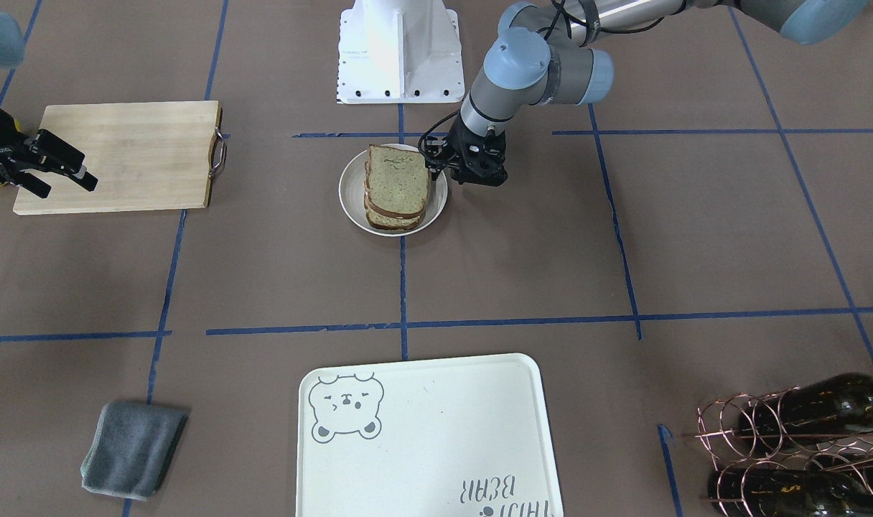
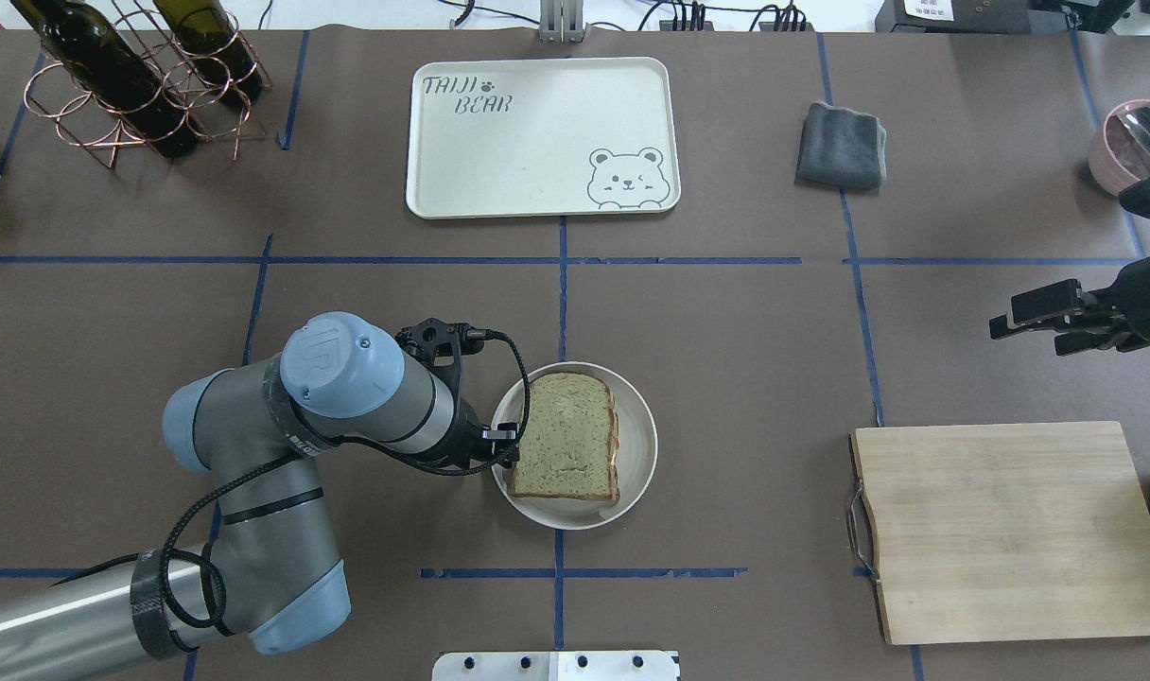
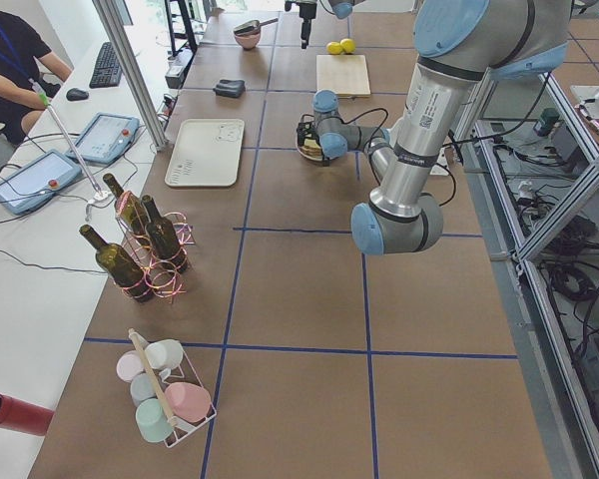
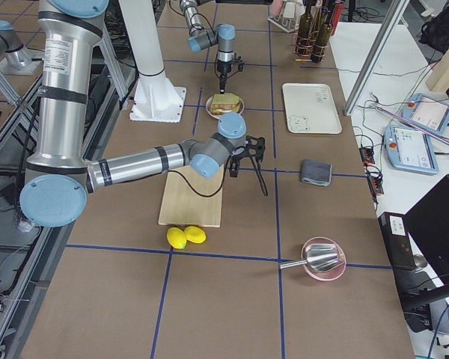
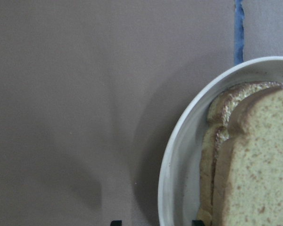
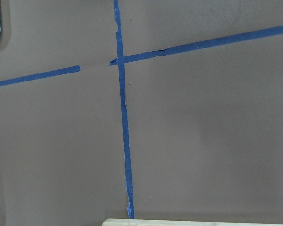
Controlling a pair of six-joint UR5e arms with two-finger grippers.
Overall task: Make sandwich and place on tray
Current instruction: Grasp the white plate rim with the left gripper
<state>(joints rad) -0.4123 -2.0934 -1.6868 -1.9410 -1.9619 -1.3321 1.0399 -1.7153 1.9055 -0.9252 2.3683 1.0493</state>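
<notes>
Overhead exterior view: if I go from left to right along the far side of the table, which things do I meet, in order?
wine bottles in a copper rack → tray → grey cloth → pink bowl

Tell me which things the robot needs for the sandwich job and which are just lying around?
For the job:
sandwich, sitting on the round plate
bear tray, nothing on it

Just lying about:
cutting board
grey cloth
wine bottles
lemons
pink bowl
</notes>
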